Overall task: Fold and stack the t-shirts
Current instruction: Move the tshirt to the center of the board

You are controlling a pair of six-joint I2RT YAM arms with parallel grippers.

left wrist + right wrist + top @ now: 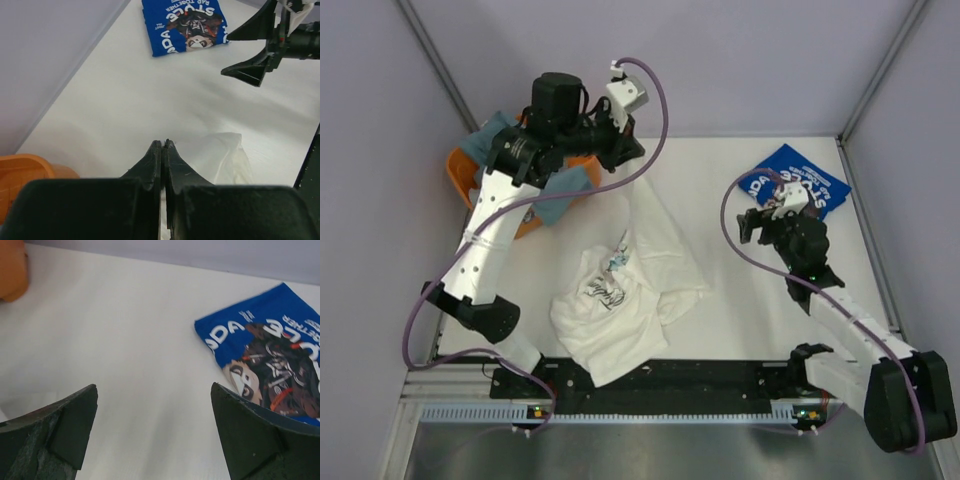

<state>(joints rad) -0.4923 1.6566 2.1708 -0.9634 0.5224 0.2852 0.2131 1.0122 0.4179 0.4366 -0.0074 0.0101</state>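
The large white cotton t-shirt with the floral print point(620, 300) lies rumpled at the middle of the white table point(720, 300), with one strip of it drawn up toward the far left. There the left gripper point(162, 144) has its fingers pressed together, and a sliver of white between them suggests it is pinching the shirt's edge. The royal-blue t-shirt with white lettering point(795, 180) lies folded flat in the far right corner. The right gripper point(154, 390) hovers just beside it, fingers spread wide and holding nothing. An orange plastic basket point(460, 170) holding grey-blue cloth sits at the far left.

The white shirt seems to be at the spreading-out stage. Next, the free gripper would need to take a second edge so the cloth can be pulled flat.
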